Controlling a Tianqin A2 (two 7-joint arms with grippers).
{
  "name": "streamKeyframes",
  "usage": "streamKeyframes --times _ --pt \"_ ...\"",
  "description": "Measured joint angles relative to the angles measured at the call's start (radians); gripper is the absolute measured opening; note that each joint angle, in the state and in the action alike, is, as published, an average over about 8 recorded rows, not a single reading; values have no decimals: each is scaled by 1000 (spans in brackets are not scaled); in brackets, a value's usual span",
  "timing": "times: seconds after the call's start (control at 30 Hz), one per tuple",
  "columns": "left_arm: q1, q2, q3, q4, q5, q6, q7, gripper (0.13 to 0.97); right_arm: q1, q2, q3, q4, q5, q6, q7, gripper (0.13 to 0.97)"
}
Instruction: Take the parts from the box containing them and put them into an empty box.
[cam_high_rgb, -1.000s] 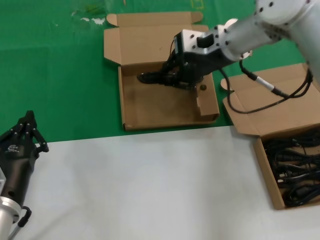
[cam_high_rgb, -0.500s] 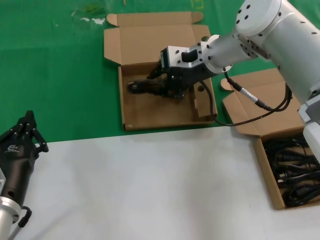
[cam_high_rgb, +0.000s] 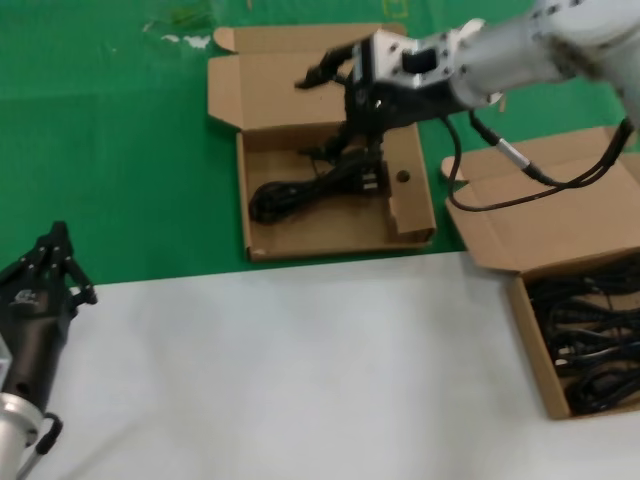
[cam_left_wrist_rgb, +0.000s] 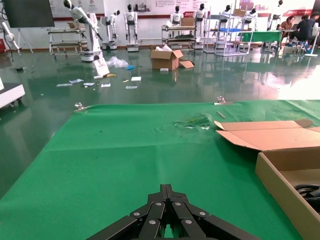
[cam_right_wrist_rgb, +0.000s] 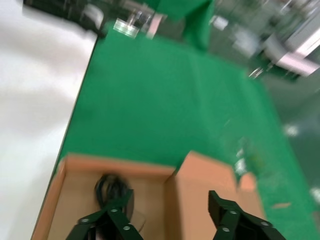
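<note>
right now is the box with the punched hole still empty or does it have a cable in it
Not empty. One black cable lies on the floor of the holed box, and the right claw is open above it, holding nothing.

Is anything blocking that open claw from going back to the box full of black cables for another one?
Nothing visible does. The right gripper hangs open above the holed box, one cable lying inside. The cable box sits open-topped with its lid folded back.

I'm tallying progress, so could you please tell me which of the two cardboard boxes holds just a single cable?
The box with the punched hole, on the green cloth under the open right gripper, holds one cable; the box at the right edge holds a heap.
</note>
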Motion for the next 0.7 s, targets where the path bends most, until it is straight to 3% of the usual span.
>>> streamKeyframes --times 0.17,0.37,0.7 --pt "0 0 0 0 0 0 0 140 -98 93 75 232 99 -20 81 513" --pt "0 0 0 0 0 0 0 140 -265 179 157 464 191 27 167 666" --pt "0 0 0 0 0 0 0 165 -353 199 190 544 218 82 196 847"
